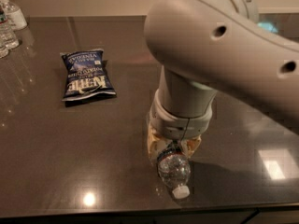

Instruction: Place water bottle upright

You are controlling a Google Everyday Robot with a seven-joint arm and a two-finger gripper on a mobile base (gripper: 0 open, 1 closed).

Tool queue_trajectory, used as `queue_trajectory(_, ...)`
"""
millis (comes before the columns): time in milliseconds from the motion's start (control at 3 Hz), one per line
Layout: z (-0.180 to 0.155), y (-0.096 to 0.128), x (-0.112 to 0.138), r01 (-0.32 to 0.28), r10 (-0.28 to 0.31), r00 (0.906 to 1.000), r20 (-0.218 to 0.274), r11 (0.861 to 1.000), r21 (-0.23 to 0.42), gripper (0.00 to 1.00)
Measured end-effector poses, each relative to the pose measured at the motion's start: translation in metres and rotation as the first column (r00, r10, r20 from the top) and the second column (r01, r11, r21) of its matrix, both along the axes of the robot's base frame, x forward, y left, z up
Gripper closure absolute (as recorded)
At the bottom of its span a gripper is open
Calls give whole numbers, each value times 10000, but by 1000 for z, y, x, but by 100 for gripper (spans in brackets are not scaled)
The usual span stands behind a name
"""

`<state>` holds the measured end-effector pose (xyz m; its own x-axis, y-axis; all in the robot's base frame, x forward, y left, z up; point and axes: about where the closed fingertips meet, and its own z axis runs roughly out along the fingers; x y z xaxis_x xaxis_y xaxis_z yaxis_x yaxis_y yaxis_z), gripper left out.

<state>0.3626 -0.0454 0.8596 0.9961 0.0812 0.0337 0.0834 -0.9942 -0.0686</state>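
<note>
The water bottle [174,170] is clear ribbed plastic, and its white cap [180,192] points toward the table's front edge. Its label band shows just below the gripper fingers. It sits tilted, low over the dark table [93,162] near the front. My gripper [173,149] comes down from above. Its pale fingers [152,146] flank the bottle's body on both sides and are shut on it. The big white arm hides the upper part of the bottle and most of the gripper.
A dark blue chip bag [86,73] lies flat at the middle left. Small clear bottles [7,31] and a white-topped pump bottle [13,14] stand at the far left corner. The table's front edge [140,213] runs just below the bottle cap.
</note>
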Motion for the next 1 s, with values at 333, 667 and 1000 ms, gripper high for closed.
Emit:
queue_trajectory(333,24,13,18,1668,-1620,9841,-723,9838,655,100)
queue_trajectory(667,48,28,37,3251,-3092,9412,-1362,9384,1168,100)
queue_trajectory(1000,72,38,52,4990,-4619,8605,-2150,8494,1719,100)
